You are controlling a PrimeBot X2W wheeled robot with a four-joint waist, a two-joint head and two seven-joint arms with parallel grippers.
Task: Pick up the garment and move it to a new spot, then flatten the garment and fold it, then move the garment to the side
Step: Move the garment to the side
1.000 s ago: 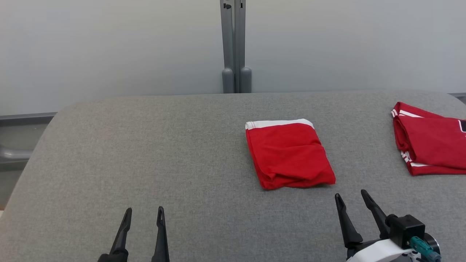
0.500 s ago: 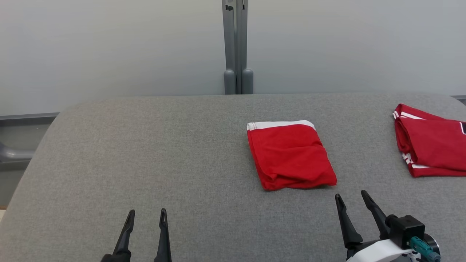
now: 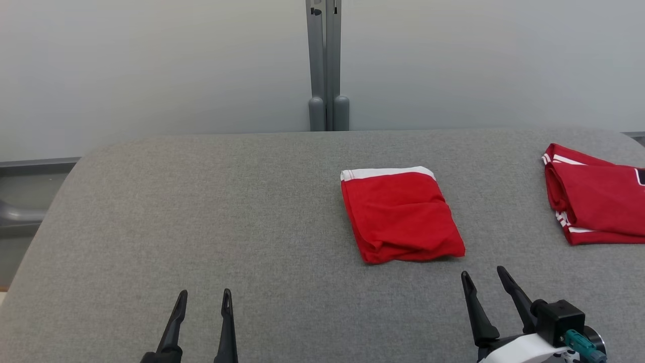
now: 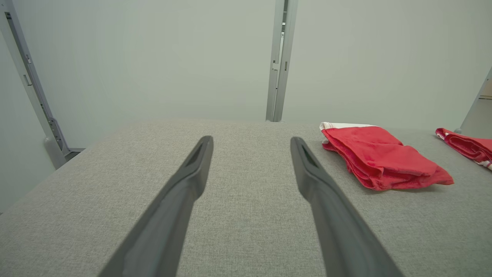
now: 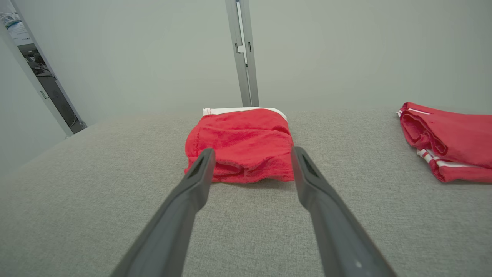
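The folded red garment (image 3: 400, 214) lies right of centre on the grey table (image 3: 176, 201), its long axis running away from us. Our right claw (image 3: 482, 272) hangs near its closest corner, released and empty; our left claw (image 3: 204, 292), also released, sits well apart.
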